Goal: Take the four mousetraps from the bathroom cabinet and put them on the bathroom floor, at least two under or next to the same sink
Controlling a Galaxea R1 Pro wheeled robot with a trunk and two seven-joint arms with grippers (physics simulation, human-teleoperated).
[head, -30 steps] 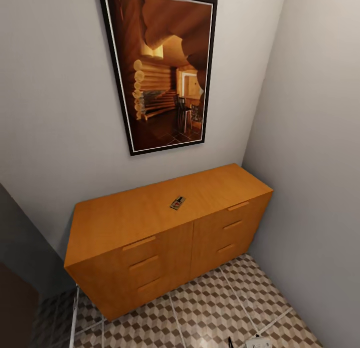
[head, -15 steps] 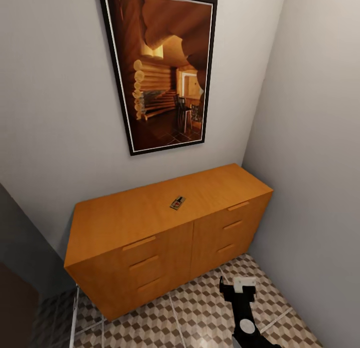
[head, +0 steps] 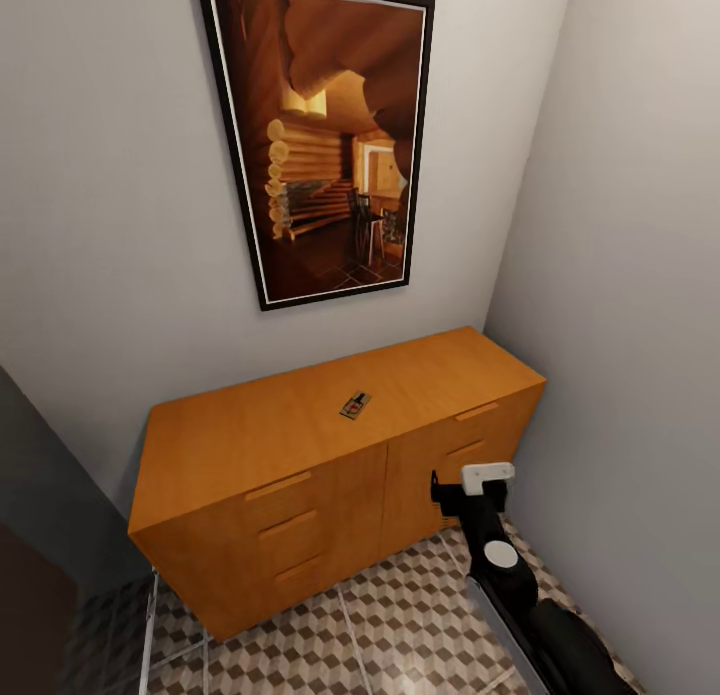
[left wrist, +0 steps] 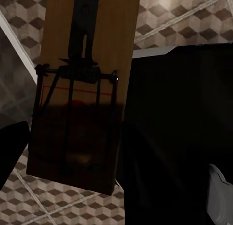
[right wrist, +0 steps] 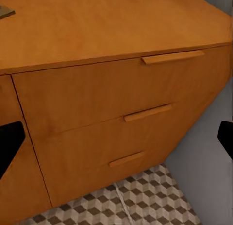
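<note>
Right gripper (head: 468, 483), jaws spread, rises toward the cabinet (head: 300, 445); trap (head: 355, 405) at its eleven o'clock. Left jaws pinch another trap (left wrist: 82, 89). Next: reach up.

Narrow corner with plain pale grey walls (head: 120, 225); large black-framed picture (head: 320, 135) of a log-cabin interior hung tilted on the back wall; darker grey wall section (head: 30, 495) at lower left. Underfoot, square tiles (head: 400, 635) printed in brown, beige and white cubes with pale grout; dim, even lighting throughout.
</note>
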